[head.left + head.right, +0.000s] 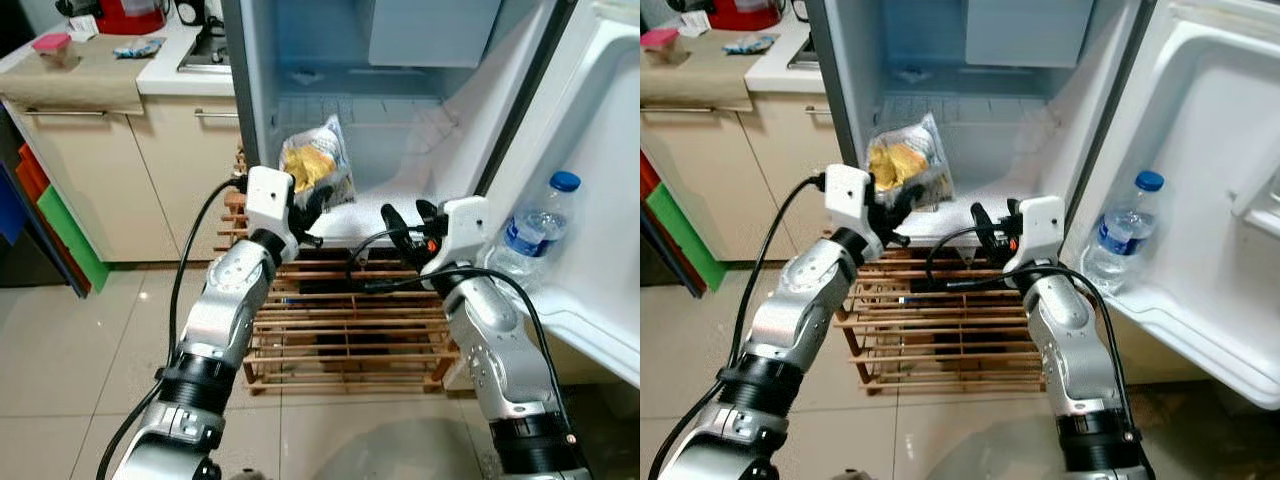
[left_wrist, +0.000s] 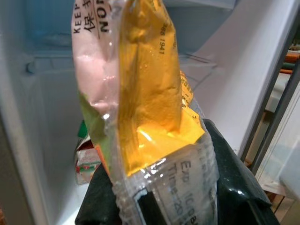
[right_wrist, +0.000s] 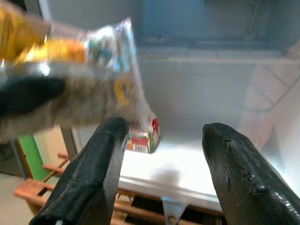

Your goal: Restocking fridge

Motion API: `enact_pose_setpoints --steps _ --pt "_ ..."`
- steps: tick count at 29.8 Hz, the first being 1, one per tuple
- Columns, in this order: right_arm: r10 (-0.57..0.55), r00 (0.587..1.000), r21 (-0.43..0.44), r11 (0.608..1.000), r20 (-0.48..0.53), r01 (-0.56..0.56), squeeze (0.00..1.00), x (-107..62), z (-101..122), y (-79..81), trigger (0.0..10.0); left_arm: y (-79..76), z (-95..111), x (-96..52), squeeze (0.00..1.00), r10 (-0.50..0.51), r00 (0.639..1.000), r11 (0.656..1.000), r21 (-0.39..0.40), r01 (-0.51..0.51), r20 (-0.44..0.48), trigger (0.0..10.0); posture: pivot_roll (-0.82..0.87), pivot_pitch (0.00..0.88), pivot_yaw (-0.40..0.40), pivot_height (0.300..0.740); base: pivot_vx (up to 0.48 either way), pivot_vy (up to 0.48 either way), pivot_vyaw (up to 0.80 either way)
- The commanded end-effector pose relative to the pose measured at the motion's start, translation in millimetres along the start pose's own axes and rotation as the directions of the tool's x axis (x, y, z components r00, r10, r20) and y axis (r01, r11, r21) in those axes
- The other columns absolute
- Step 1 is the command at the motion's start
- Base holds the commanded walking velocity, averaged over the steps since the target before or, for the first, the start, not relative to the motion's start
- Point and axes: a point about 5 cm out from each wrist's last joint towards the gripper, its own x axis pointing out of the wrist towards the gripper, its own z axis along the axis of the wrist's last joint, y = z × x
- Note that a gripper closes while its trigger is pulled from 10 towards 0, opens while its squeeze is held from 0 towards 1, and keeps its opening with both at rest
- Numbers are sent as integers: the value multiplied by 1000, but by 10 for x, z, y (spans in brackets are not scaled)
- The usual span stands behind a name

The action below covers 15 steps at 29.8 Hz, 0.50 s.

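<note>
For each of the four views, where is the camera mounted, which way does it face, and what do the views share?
Left eye view: on the head, looking down at the open fridge; both silver arms show.
Right eye view: the same scene, with the water bottle in the door shelf.
Left wrist view: along the left gripper, shut on the snack bag.
Right wrist view: along the open right gripper toward the fridge shelf.
Shared: both wrist views catch the snack bag and a small carton.

small carton (image 2: 88, 161) half hidden behind snack bag (image 2: 140, 108), bag blurred in right wrist view
</note>
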Motion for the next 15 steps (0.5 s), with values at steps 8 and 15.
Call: enact_pose_setpoints --steps 8,15 --pt "160 986 245 955 49 -168 0 55 341 -18 10000 -56 261 -216 0 -349 934 928 -108 356 73 10000 -133 0 34 740 34 0 0" --pt "272 962 221 938 7 -267 0 40 580 -454 10000 457 407 -376 0 -385 922 922 -36 386 32 10000 -100 0 8 740 0 0 0"
